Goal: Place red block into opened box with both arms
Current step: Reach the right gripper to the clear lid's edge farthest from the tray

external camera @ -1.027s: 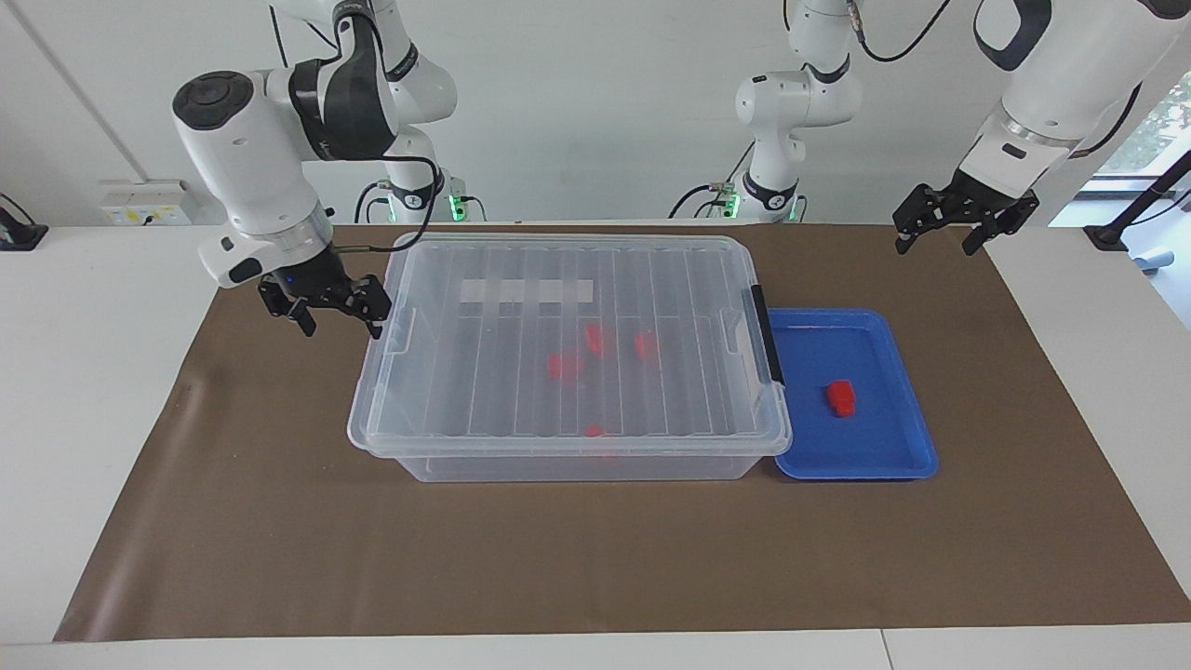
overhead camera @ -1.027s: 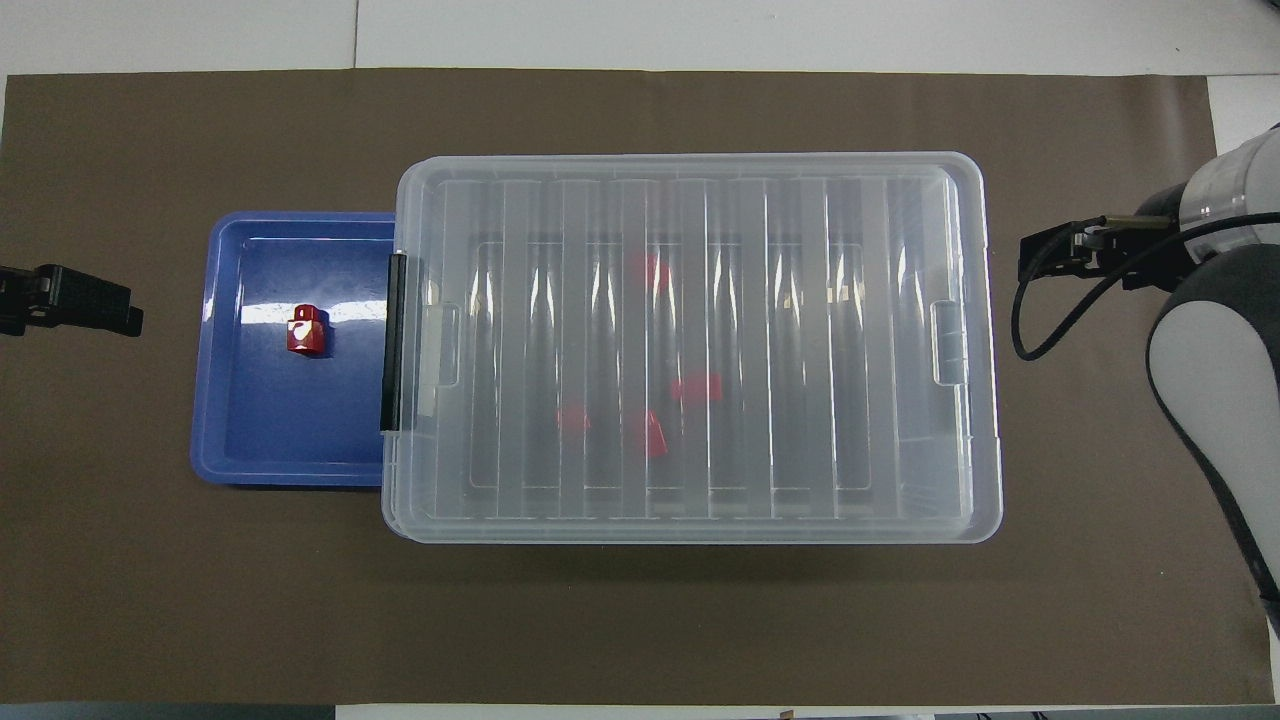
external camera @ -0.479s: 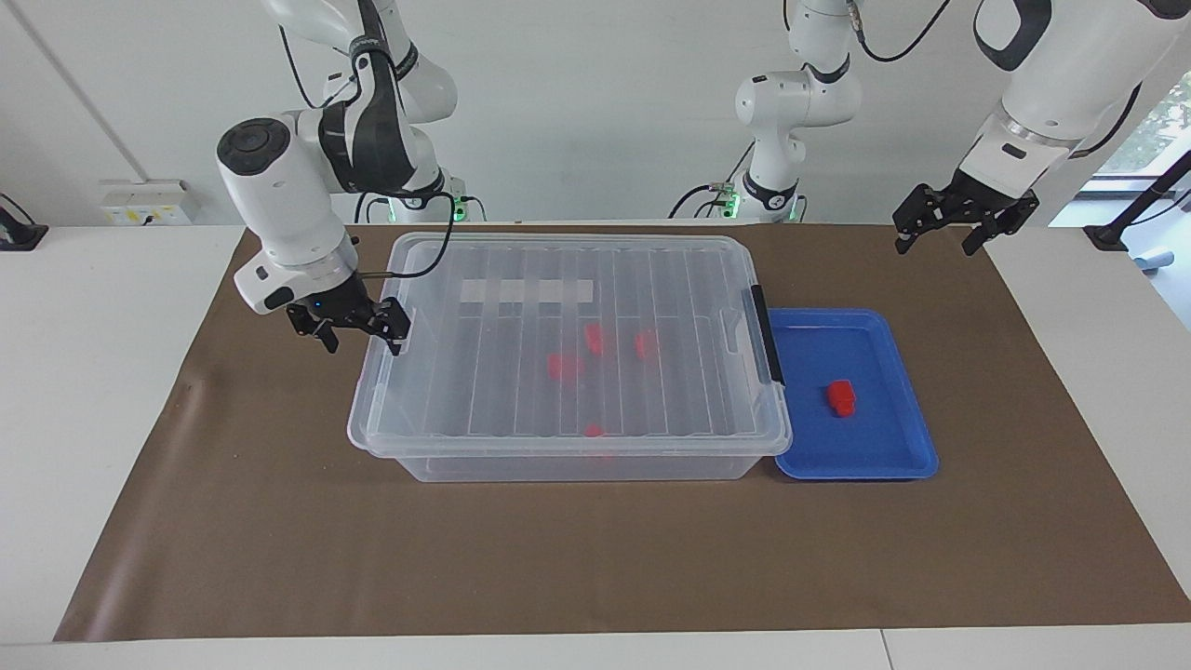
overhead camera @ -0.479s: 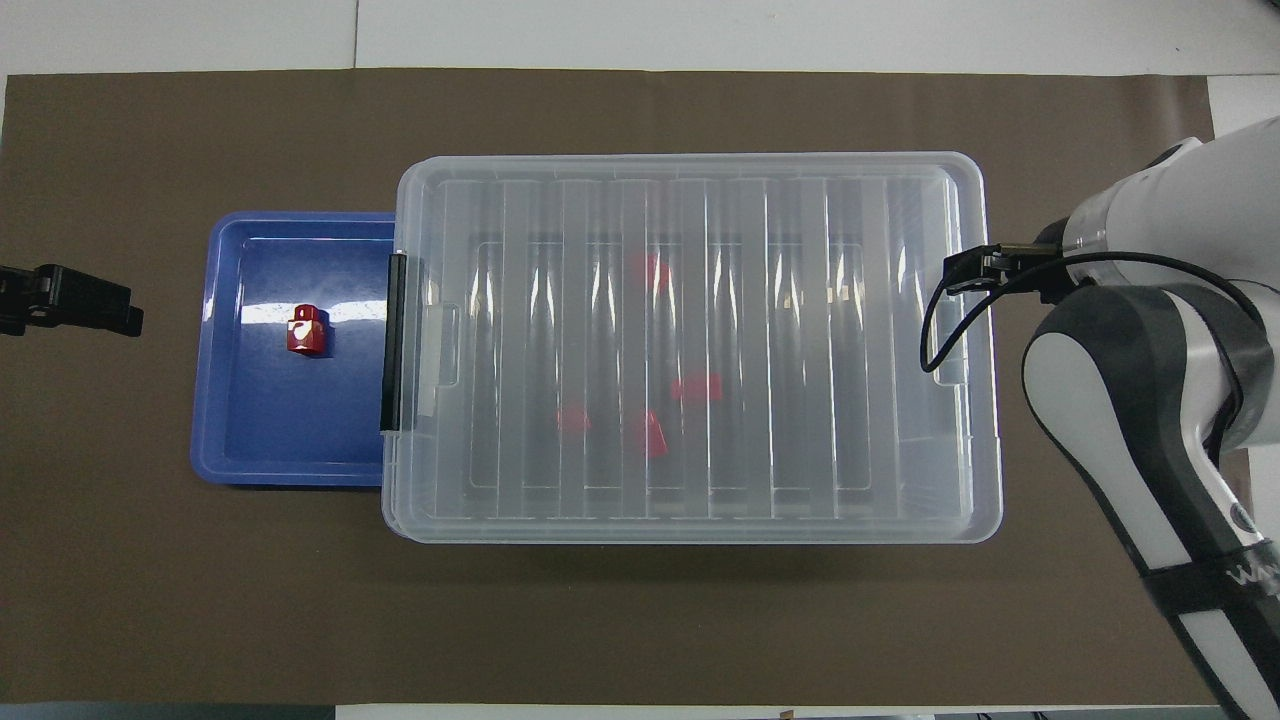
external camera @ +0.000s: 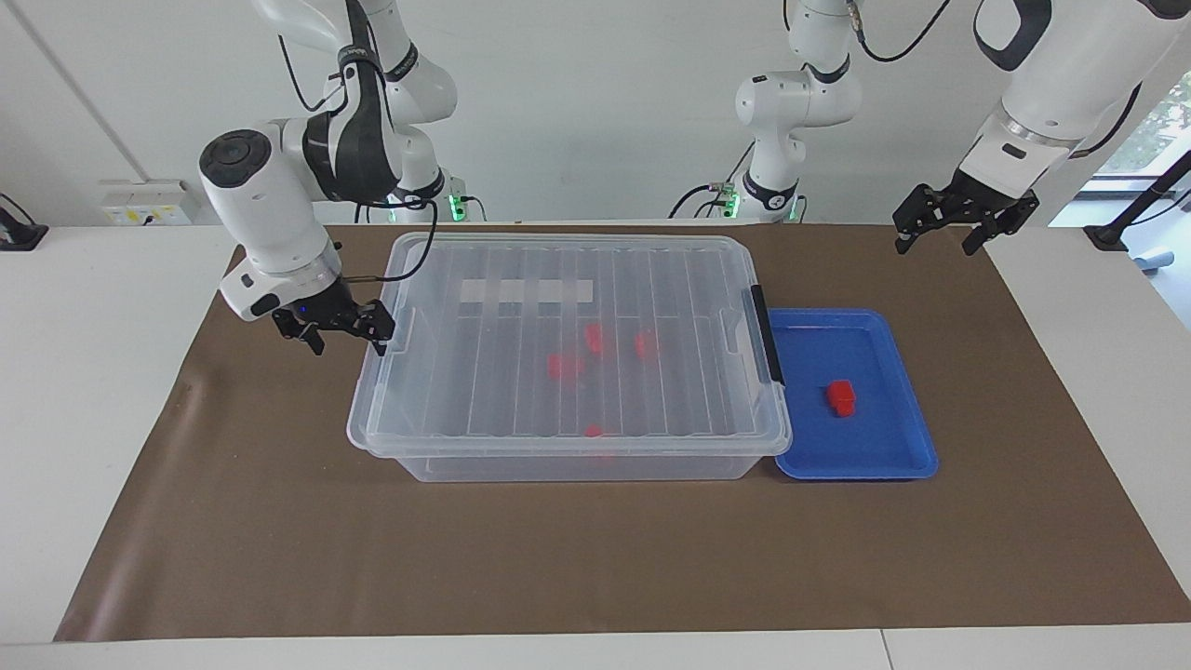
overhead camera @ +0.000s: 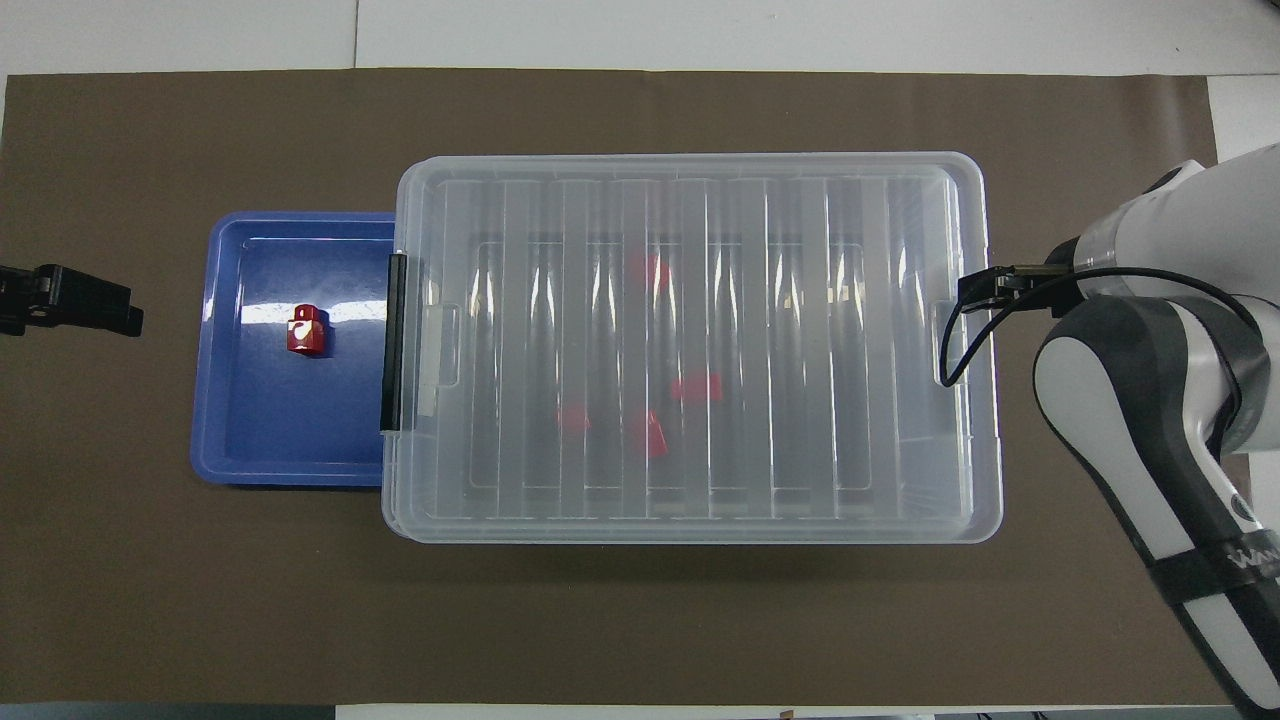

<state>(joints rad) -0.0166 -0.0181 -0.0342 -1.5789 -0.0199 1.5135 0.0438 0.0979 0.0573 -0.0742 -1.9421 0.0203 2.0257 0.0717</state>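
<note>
Clear plastic is the trouble: the box still wears its ribbed lid, so nothing can go in until that comes off. The right gripper hangs at the lid's end toward the right arm's side, fingers spread and empty, just beside the rim. From the facing view I cannot tell whether a fingertip already touches the edge. If it closes on the lid lip alone, the whole box may slide across the brown mat instead of opening, or the lid may flex and slip out of the fingers. The black latch at the other end looks still engaged; lifting against it could drag the box into the blue tray, which sits touching that end.

The red block lies alone in the blue tray, toward the left arm's end of the worktop. A shove there could jolt the block out of easy reach. The left gripper waits over the middle of the mat's short side, a little apart from the tray, fingers spread and holding nothing.

Several other red blocks rest inside the box under the lid. Two slimmer arms stand at the worktop's edge, clear of the work. Only the lid bars the way.
</note>
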